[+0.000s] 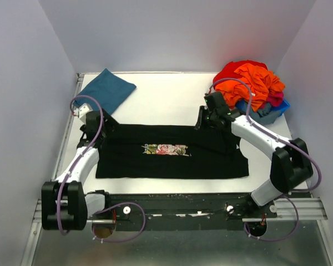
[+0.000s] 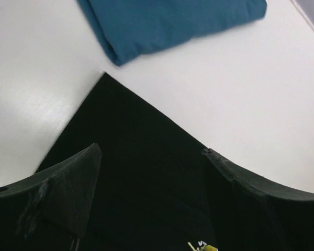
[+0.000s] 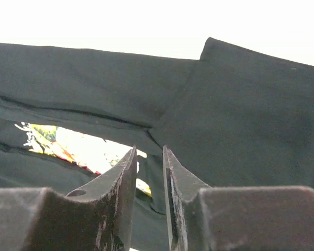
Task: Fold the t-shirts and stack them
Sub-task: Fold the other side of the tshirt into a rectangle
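The black t-shirt point(image 1: 172, 163) lies folded into a long band across the middle of the white table point(image 1: 172, 102), its floral print point(image 1: 166, 149) showing at the centre. A folded teal-blue shirt point(image 1: 107, 88) rests at the back left. My left gripper point(image 1: 97, 119) hovers over the black shirt's left corner point(image 2: 141, 172) with its jaws wide open and empty point(image 2: 152, 151); the teal shirt point(image 2: 172, 21) lies just beyond. My right gripper point(image 1: 206, 116) is over the band's back edge, right of centre, its fingers point(image 3: 149, 151) a little apart with nothing between them, above the black cloth point(image 3: 240, 115) and print point(image 3: 73, 144).
A heap of red and orange clothes point(image 1: 252, 83) fills a blue bin point(image 1: 275, 113) at the back right corner. Grey walls close in the table on three sides. The arm bases sit on a dark rail point(image 1: 177, 210) along the near edge.
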Robot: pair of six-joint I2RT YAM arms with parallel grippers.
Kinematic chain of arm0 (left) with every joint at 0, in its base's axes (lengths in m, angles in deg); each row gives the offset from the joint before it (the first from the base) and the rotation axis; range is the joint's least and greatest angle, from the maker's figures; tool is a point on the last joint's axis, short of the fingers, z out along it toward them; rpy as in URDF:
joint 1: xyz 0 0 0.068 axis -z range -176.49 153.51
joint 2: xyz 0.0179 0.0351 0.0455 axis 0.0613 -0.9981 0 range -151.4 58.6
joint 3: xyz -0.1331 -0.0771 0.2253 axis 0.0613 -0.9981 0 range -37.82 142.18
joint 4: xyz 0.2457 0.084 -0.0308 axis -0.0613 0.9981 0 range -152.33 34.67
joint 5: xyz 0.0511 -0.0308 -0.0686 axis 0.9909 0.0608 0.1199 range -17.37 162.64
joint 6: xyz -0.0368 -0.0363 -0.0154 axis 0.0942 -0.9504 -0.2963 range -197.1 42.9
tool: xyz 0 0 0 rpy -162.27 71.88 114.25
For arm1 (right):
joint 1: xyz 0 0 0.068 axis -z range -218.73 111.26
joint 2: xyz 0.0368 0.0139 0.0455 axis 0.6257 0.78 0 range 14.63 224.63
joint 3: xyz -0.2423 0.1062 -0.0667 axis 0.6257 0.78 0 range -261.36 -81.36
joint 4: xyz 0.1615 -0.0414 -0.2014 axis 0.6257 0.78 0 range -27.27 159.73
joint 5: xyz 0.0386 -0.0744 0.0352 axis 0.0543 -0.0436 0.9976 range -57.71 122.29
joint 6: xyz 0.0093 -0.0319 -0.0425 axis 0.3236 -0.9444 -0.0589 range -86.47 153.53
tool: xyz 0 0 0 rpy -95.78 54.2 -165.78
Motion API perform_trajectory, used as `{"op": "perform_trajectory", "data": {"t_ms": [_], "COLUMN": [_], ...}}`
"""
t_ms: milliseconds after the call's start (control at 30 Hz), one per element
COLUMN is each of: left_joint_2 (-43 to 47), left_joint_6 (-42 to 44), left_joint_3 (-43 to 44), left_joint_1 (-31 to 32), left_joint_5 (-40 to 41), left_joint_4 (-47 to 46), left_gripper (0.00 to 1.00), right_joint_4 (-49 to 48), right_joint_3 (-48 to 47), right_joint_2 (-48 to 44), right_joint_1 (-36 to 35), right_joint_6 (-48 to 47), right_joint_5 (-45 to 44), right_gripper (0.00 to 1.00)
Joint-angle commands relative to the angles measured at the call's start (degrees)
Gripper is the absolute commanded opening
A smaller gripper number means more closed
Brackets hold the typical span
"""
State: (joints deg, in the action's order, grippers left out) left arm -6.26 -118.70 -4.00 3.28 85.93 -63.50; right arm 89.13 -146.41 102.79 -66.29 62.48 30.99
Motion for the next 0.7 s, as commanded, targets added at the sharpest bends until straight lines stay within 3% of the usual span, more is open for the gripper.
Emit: {"op": "perform_trajectory", "data": {"t_ms": [0, 100, 167, 267, 467, 667], "left_joint_2": [-7.19, -11.94, -14.67, -19.32, -28.12, -33.83], "left_joint_6": [1.53, 0.74, 0.47, 1.61, 3.99, 4.16], "left_joint_3": [5.63, 8.09, 9.59, 13.36, 19.78, 20.58], "left_joint_1": [4.18, 7.16, 8.57, 11.56, 13.15, 12.97], "left_joint_5": [-9.94, -14.95, -18.38, -20.94, -21.91, -23.23], "left_joint_4": [-0.41, -1.55, -2.43, -1.65, 3.62, 4.95], "left_gripper": [0.86, 0.75, 0.67, 0.59, 0.57, 0.58], "right_joint_4": [-1.69, -2.04, -2.40, -3.54, -4.07, -6.87], "right_joint_3": [-4.28, -7.62, -8.85, -9.91, -10.62, -4.74], "right_joint_2": [7.53, 12.72, 14.84, 17.13, 20.73, 20.12], "right_joint_1": [-2.33, -3.82, -4.61, -5.32, -5.58, -6.02], "right_joint_6": [0.75, 2.07, 2.78, 3.48, 3.83, 4.54], "right_joint_5": [4.90, 6.57, 7.71, 8.59, 10.00, 11.67], "right_gripper": [0.26, 0.08, 0.02, 0.01, 0.01, 0.01]}}
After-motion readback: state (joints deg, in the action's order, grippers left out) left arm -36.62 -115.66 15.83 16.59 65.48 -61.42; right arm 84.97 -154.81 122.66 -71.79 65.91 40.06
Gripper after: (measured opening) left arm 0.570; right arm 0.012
